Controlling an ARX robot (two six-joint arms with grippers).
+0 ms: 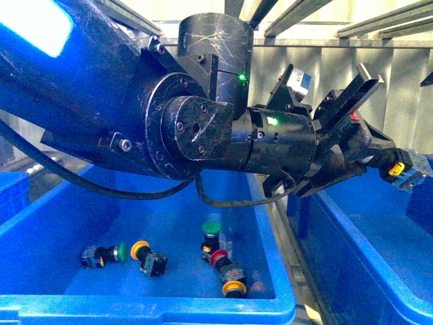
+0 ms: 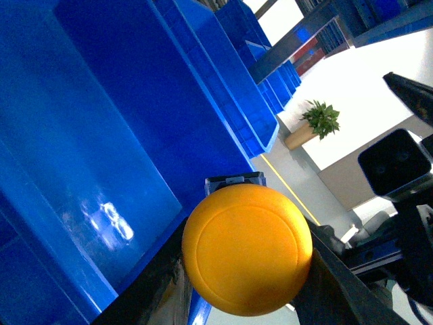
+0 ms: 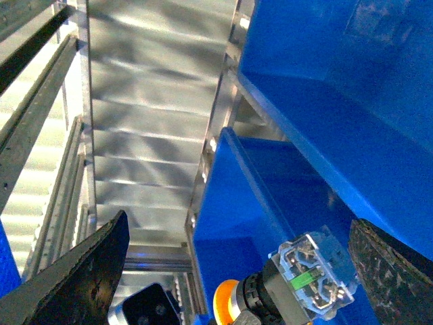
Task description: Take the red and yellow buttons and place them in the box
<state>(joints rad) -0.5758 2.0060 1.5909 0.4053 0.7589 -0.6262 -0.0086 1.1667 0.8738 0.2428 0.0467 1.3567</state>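
**Desk:** What does the left hand (image 1: 383, 162) have?

**Photographer:** Its fingers are closed on a yellow button (image 1: 397, 169). The cap is turned back toward the wrist and the clear contact block points outward. The domed cap fills the left wrist view, with dark fingers (image 2: 145, 281) on either side.

**Desk:** Where is it?

**Photographer:** In the air above the blue box (image 1: 362, 254), on the right in the front view, clear of its walls.

**Desk:** And the right hand (image 3: 240, 230)?

**Photographer:** Spread wide, gripping nothing. Its wrist view shows the held button between the two fingers, apart from both as far as the frame shows.

**Desk:** What lies in the middle bin (image 1: 54, 230)?

**Photographer:** A red button (image 1: 218, 257) lies just beside a second yellow button (image 1: 235, 289). A third yellow button (image 1: 140, 249) lies further left. One green button (image 1: 212, 229) stands upright, and another green button (image 1: 122, 252) lies on its side.
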